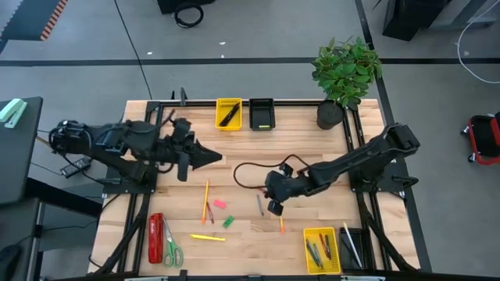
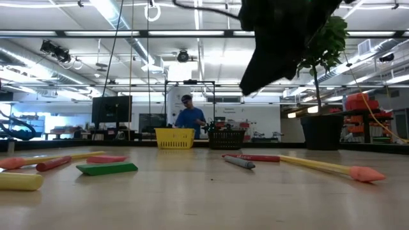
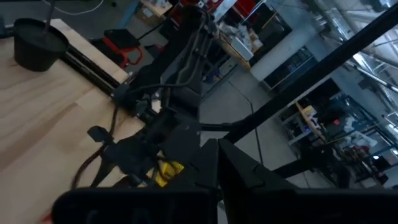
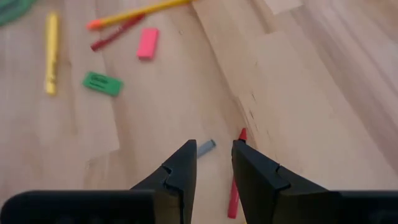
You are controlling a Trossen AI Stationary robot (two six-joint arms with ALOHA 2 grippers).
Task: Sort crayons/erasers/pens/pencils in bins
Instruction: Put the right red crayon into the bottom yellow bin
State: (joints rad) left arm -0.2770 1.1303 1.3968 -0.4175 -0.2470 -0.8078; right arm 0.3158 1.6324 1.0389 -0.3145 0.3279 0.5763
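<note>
Crayons are lying on the middle of the bench [image 1: 328,168]: a grey crayon [image 4: 206,147] and a red crayon [image 4: 236,180] side by side, both just under the right gripper [image 4: 214,167], which is hovering above them with its jaws standing partly apart and holding nothing. In the wrist view the grey one is showing in the gap between the jaws, the red one beside the far finger. Toward the bench's left front, a pink eraser [image 1: 219,204] and a green eraser [image 1: 228,222] are sitting close together, with an orange pencil [image 1: 205,200] and a yellow pencil [image 1: 207,237] near them. A red stapler [image 1: 155,237] and green-handled scissors [image 1: 171,248] are lying at the front left corner. At the back edge a yellow bin [image 1: 228,113] and a black bin [image 1: 262,114] are standing slightly apart; at the front right corner another yellow bin [image 1: 321,249] is holding pens, with a second black bin [image 1: 351,248] beside it. The left gripper [image 1: 205,158] is waiting over the left side, jaws closed and empty.
</note>
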